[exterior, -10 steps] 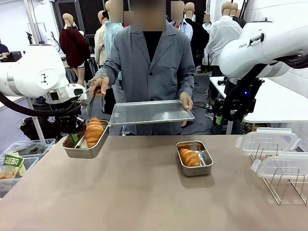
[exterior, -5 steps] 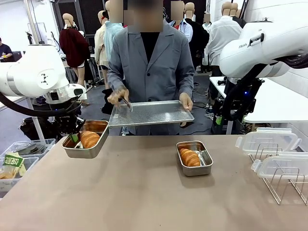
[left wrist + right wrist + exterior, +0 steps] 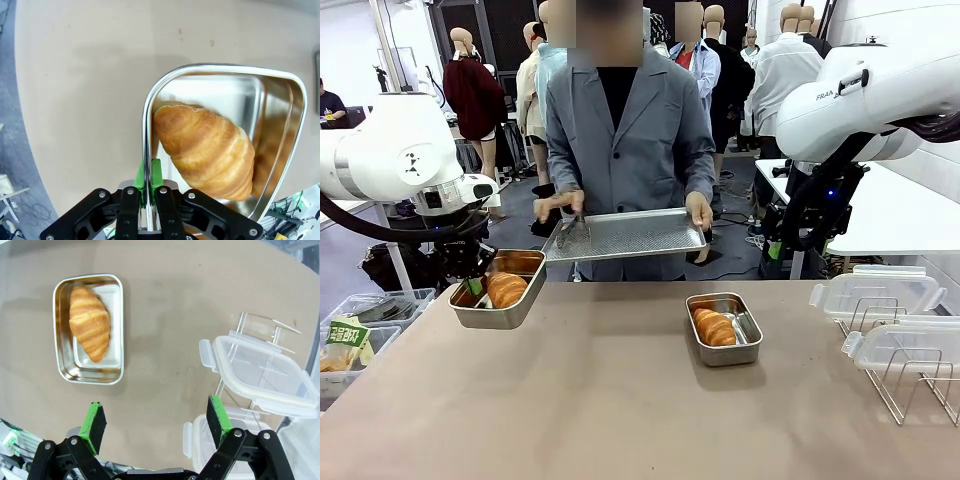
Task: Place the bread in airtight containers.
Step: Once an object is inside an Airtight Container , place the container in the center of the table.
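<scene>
One croissant (image 3: pixel 714 327) (image 3: pixel 90 322) is lying inside the resting pan (image 3: pixel 746 330) (image 3: pixel 114 300), a steel container sitting on the table (image 3: pixel 620 410).

The other croissant (image 3: pixel 506 290) (image 3: pixel 205 150) is lying in the held pan (image 3: pixel 490 316) (image 3: pixel 146 115), well to the left of the resting pan and a little farther back. The left gripper (image 3: pixel 472 288) (image 3: pixel 148 175) is pinching this pan's rim, its green pads clamping the steel edge between them. The held pan is lifted off the table.

The right gripper (image 3: pixel 156 415) is hanging over the table between the resting pan and the clear lids (image 3: pixel 875 292) (image 3: pixel 260 372), its fingers spread wide and gripping nothing. Those lids are leaning on a wire rack (image 3: pixel 895 390), well to the right of the resting pan.

Behind the resting pan, across the table, a person is holding a perforated tray (image 3: pixel 625 235) with one hand (image 3: pixel 698 210). The other hand (image 3: pixel 555 205) is gripping tongs (image 3: pixel 572 232) over the tray's left end.
</scene>
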`<state>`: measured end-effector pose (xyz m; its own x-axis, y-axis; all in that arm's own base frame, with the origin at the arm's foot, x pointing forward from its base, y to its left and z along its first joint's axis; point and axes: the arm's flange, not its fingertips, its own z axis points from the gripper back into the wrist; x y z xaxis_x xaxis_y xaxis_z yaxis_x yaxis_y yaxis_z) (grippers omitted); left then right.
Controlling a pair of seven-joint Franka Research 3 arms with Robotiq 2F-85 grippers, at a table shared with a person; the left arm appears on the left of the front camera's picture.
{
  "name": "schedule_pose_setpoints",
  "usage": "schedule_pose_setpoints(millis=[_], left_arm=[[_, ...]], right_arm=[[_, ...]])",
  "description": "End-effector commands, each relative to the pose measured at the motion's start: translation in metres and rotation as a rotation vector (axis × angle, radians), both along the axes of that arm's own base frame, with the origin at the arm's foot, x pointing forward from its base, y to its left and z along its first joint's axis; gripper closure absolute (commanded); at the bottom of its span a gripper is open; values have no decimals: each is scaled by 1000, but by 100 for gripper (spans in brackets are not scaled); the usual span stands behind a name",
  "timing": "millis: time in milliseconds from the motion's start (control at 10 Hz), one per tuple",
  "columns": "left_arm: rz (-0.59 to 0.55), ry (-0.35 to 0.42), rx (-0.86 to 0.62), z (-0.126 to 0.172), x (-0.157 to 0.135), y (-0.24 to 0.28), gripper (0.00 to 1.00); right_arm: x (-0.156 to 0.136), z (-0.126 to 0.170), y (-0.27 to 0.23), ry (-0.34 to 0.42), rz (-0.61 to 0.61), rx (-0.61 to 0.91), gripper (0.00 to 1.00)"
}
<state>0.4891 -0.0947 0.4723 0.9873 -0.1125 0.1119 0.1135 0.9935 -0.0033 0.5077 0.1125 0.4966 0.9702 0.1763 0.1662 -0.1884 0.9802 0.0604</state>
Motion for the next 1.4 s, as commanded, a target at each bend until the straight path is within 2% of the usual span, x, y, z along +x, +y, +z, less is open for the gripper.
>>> schedule_pose_setpoints(millis=[0, 800, 900, 1100, 1200, 1300], left_arm=[[-15, -22, 1, 2, 1, 2, 100], [-15, -22, 1, 2, 1, 2, 100], [0, 0, 0, 0, 0, 0, 100], [-49, 54, -3, -20, 17, 5, 100], [-33, 75, -32, -35, 28, 10, 100], [-7, 58, -36, -50, 37, 15, 100]], right_arm=[[-1, -1, 1, 4, -5, 19, 0], [-1, -1, 1, 4, -5, 19, 0], [-1, -1, 1, 4, -5, 19, 0], [-1, -1, 1, 4, -5, 19, 0], [-1, -1, 1, 4, -5, 19, 0], [-1, -1, 1, 4, -5, 19, 0]])
